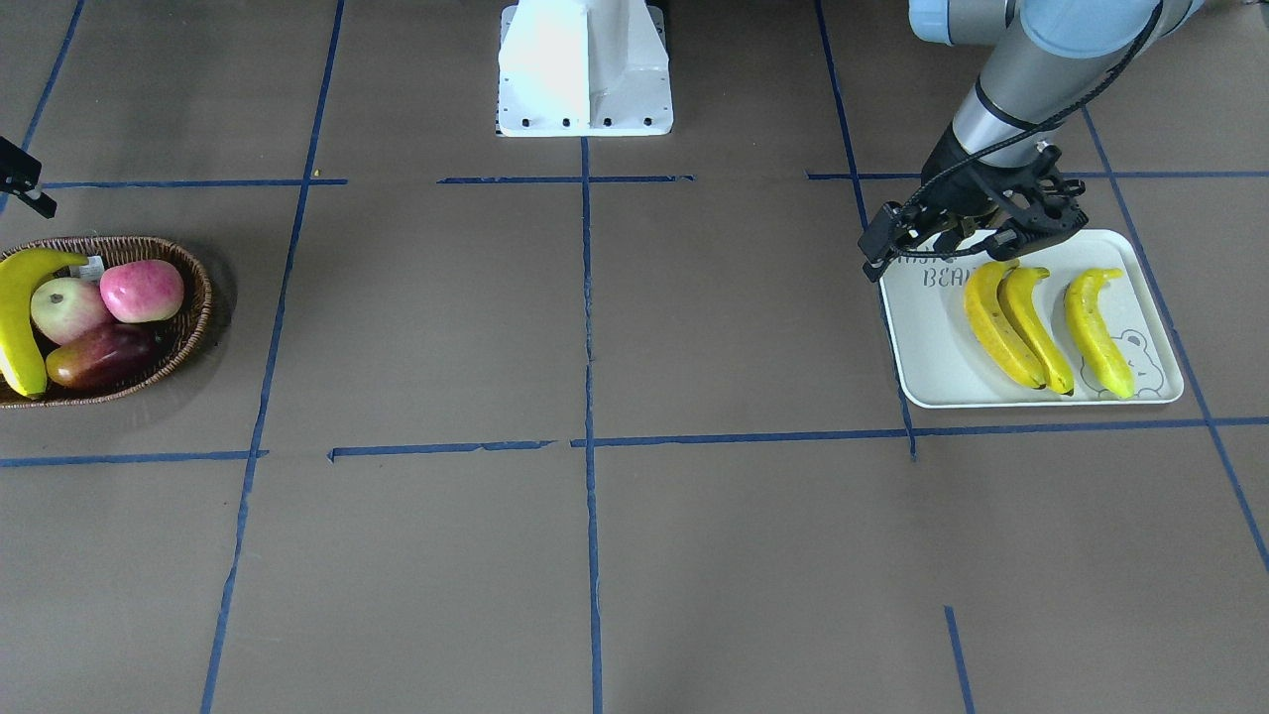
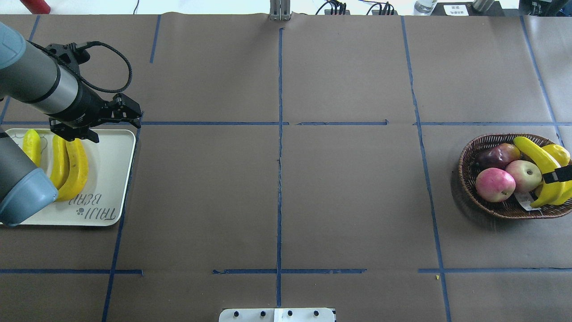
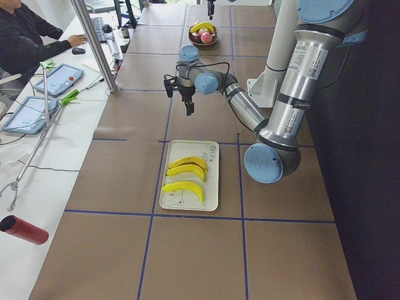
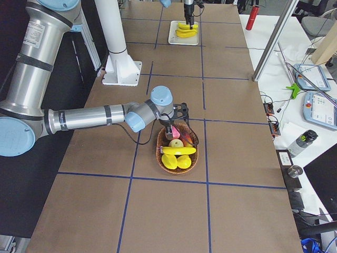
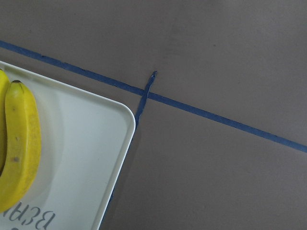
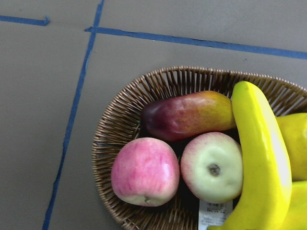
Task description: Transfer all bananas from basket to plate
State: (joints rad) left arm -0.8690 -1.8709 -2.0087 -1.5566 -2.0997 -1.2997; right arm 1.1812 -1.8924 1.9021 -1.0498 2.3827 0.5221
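Observation:
Three yellow bananas [image 1: 1036, 327] lie side by side on the pale tray [image 1: 932, 347], which also shows in the overhead view [image 2: 107, 179]. My left gripper [image 1: 977, 238] hovers over the tray's robot-side end, above the bananas' tips, open and empty. One banana [image 2: 536, 154] lies in the wicker basket [image 2: 464, 165] along its outer side, and it also shows in the right wrist view [image 6: 259, 158]. My right gripper [image 2: 558, 174] is over this banana at the frame's edge. Only a black part of it shows, but it is open.
The basket also holds a pink-red apple, a pale apple with a pink blush, a dark red-orange mango [image 6: 187, 115] and a rounder yellow fruit [image 2: 561, 154]. Blue tape lines cross the brown table. The robot's white base [image 1: 585, 69] stands at mid-table.

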